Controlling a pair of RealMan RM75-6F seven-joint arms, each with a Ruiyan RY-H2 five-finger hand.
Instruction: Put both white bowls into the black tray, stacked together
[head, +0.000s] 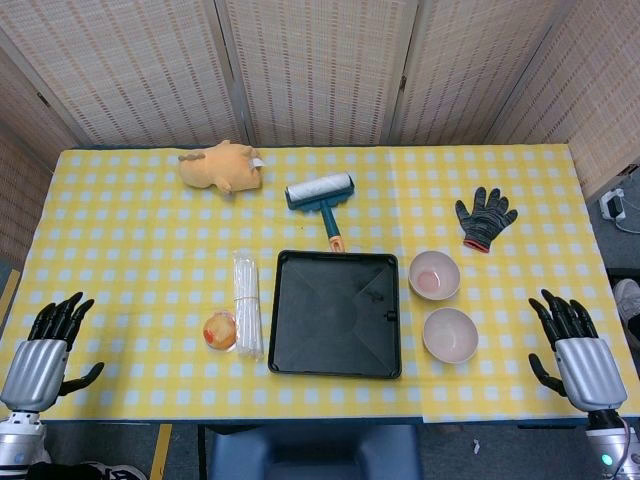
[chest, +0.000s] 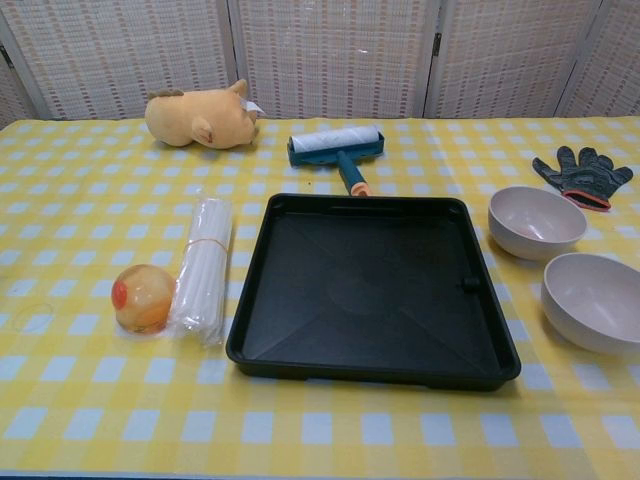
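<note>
Two bowls (head: 434, 275) (head: 450, 335) right of tray (head: 335, 313), straws (head: 246, 304) left

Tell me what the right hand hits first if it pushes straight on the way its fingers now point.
Likely nothing close: the right hand lies open at the table's near right edge, fingers aimed away and slightly inward. The line passes right of both white bowls; the dark knit glove lies nearest it, though depth is unclear.

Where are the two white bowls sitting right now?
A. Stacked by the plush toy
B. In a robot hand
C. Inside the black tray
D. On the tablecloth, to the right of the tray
D: both white bowls stand apart on the tablecloth, right of the empty black tray.
</note>
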